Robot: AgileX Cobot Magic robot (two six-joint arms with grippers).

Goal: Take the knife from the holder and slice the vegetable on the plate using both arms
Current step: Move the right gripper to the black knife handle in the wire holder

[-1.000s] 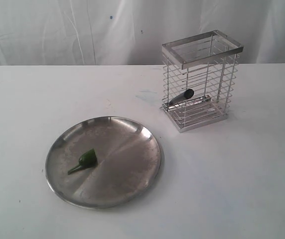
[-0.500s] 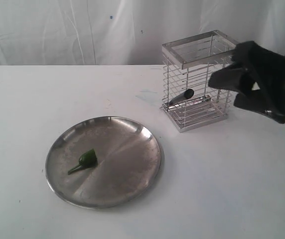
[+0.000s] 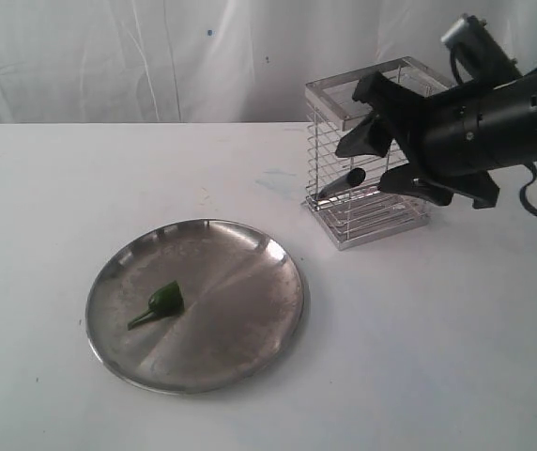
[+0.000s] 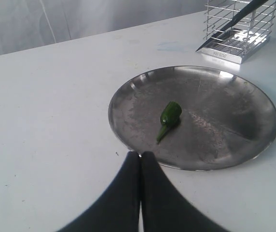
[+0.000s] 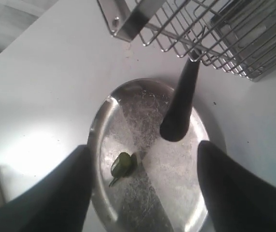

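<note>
**Knife** (image 3: 345,178): leans slantwise in holder (image 3: 329,132), tip low, handle up.
**Right arm** (image 3: 494,122): at the holder's upper part. Jaws spread wide and empty, with the handle lined up between them but not yet touched.
**Left jaws**: pressed together, empty, above the table, well away from the plate (image 3: 283,263).
**Vegetable** (image 3: 163,301): on the plate, well apart from the holder.
**Handling note, 1 step:** close squarely on the handle only, then draw out along the knife's own slant so the blade clears the wires. A sideways pull would likely tip the holder on the worktop (image 3: 437,329).
</note>
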